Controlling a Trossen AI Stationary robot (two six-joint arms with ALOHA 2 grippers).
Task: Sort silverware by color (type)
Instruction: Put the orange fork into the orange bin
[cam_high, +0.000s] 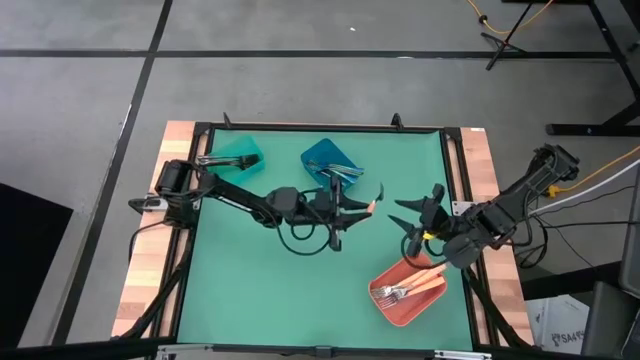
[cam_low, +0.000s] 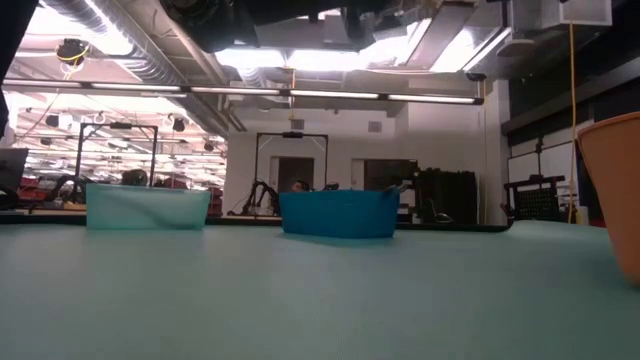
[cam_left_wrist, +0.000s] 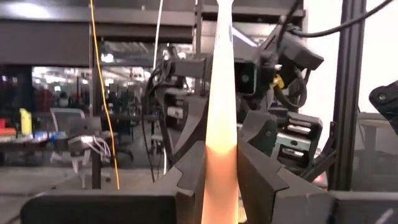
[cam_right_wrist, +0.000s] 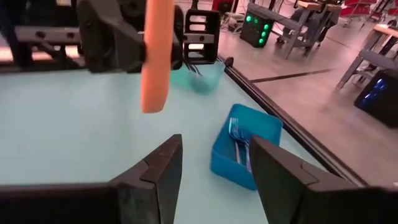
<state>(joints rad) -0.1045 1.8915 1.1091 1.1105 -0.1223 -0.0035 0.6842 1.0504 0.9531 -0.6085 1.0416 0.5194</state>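
My left gripper is over the middle of the green mat, shut on a fork with a gold-orange handle. That fork stands upright in front of my right gripper, which faces it a short way off. The right gripper is open and touches nothing. The fork's head shows as a dark shape just past the left fingertips. Other forks lie in the blue bin and in the coral-red bin. A teal bin stands at the far left of the mat. My left gripper pinches the fork between its two fingers on the gold-orange handle. The fingers come level from the table's left, and the handle stands upright, crosswise to them. The fork is lifted clear of the mat, its free handle end pointing down.
The blue bin stands just beyond the left gripper, toward the far edge. The coral-red bin sits near the mat's near right corner, below the right arm. A black frame borders the mat. In the low view the teal bin and blue bin rest on the mat.
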